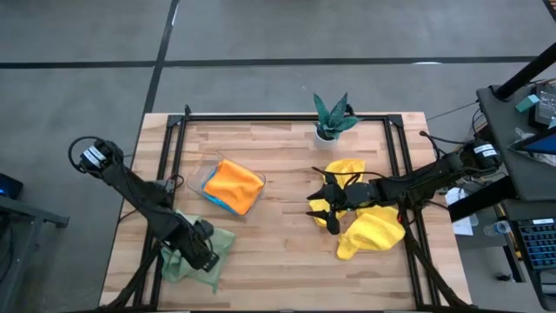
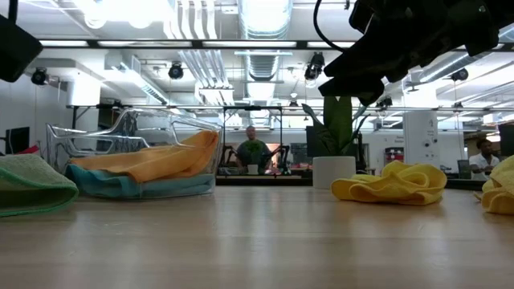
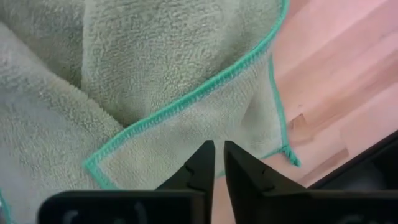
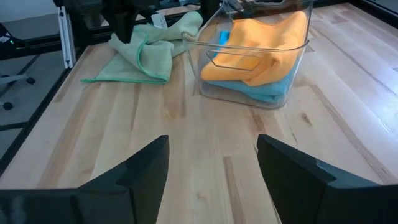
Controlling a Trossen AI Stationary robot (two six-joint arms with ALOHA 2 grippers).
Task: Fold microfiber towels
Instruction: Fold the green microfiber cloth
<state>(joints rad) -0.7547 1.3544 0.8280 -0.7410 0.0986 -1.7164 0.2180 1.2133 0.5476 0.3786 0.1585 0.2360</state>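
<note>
Left gripper (image 3: 217,163): positioned over the pale green towel (image 1: 198,255) at the table's (image 1: 287,261) front-left corner; fingers (image 3: 198,168) nearly together, only a narrow slit between the tips; nothing visibly pinched; the towel lies rumpled, its teal-stitched hem running across the wrist view.

Right gripper (image 1: 323,209): raised above the table right of centre, between the two yellow towels; fingers (image 4: 146,169) partly open, holding nothing.

Yellow towel, rear (image 1: 346,169): crumpled near the potted plant (image 1: 331,116); yellow towel, front (image 1: 373,231): bunched toward the right edge.

Clear plastic tray (image 4: 249,62): left of centre; contains the orange towel (image 1: 234,185) folded on top of the bright blue towel (image 4: 264,90); blue edge visible beneath the orange.
</note>
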